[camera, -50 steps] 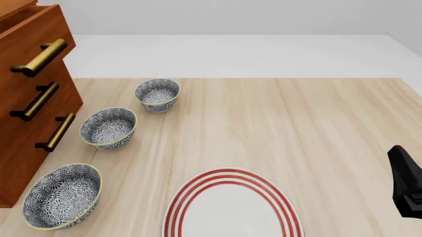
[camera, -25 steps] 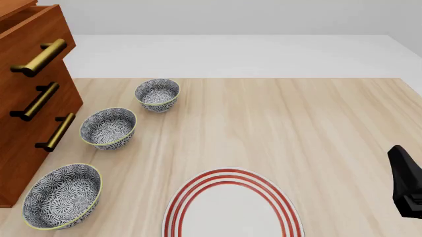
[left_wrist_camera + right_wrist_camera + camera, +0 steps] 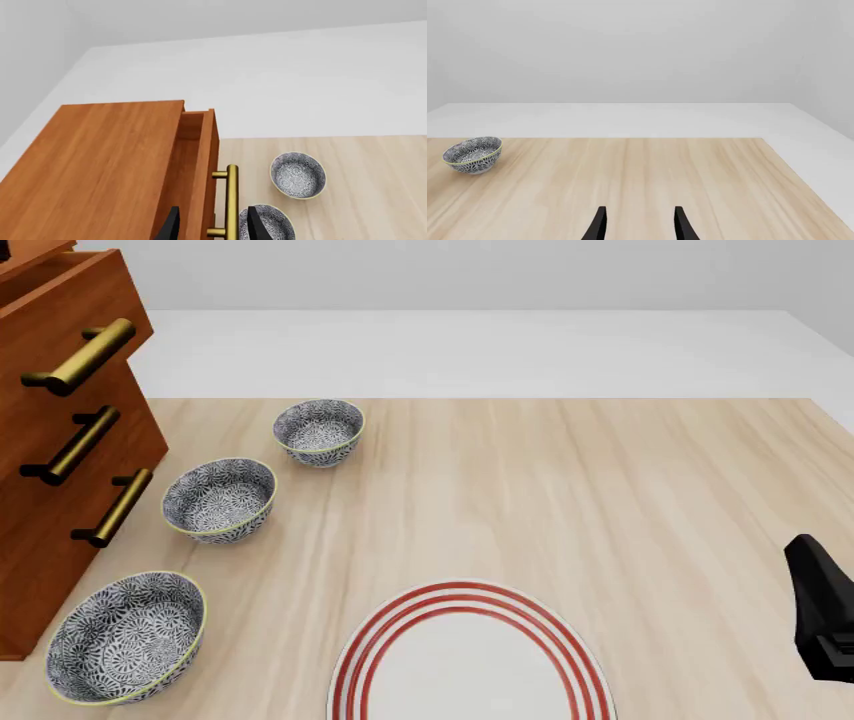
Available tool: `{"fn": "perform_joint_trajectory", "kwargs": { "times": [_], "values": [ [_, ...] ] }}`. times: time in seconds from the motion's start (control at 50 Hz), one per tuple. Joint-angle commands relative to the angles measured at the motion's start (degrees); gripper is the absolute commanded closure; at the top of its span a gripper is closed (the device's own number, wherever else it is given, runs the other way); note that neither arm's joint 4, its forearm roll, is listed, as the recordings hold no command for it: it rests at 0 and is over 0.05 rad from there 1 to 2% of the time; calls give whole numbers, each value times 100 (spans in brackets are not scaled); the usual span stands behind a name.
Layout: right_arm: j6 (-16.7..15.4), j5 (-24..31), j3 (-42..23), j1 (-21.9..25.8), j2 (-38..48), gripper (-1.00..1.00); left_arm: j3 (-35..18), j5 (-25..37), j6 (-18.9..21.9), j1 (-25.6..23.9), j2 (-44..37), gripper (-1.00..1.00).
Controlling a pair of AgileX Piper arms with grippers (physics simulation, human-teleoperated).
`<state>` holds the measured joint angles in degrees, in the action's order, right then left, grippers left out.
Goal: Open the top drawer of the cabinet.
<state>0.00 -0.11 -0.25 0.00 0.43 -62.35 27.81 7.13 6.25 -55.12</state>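
Note:
The cabinet (image 3: 40, 540) stands at the table's left edge with three brass bar handles. Its top drawer (image 3: 74, 300) juts out past the two lower ones, and its handle (image 3: 80, 355) is free. From above, the left wrist view shows the cabinet (image 3: 113, 165), the top drawer (image 3: 207, 145) pulled out a little with plain wood inside, and the handle (image 3: 231, 200). My left gripper (image 3: 213, 227) hovers open above the drawer front, holding nothing. My right gripper (image 3: 640, 225) is open over bare table, and its arm (image 3: 821, 610) sits at the right edge.
Three patterned bowls (image 3: 319, 430) (image 3: 219, 498) (image 3: 127, 635) line up in front of the cabinet. A red-ringed white plate (image 3: 470, 655) lies at the near middle. The right wrist view shows one bowl (image 3: 472, 154) far off.
A small dark spot has appeared at the front view's top left corner, above the cabinet. The drawer, bowls and right arm have not moved.

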Motion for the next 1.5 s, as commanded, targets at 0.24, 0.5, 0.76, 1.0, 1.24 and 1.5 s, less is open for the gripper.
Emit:
{"fn": "perform_joint_trajectory", "kwargs": {
  "times": [0.24,0.5,0.76,1.0,1.24,1.5],
  "values": [
    [0,0,0,0,0,-100,26,-105,-40,15,-172,-100],
    [1,0,0,-2,-1,-100,118,-214,-85,115,-285,-100],
    [0,0,0,1,0,-100,240,-300,-122,142,-380,-100],
    [0,0,0,-1,1,-100,297,-380,-189,191,-476,-100],
    [0,0,0,1,1,-100,349,-435,-211,219,-543,-100],
    [1,0,0,-2,-1,-100,415,-541,-229,187,-690,-100]
  ]
}}
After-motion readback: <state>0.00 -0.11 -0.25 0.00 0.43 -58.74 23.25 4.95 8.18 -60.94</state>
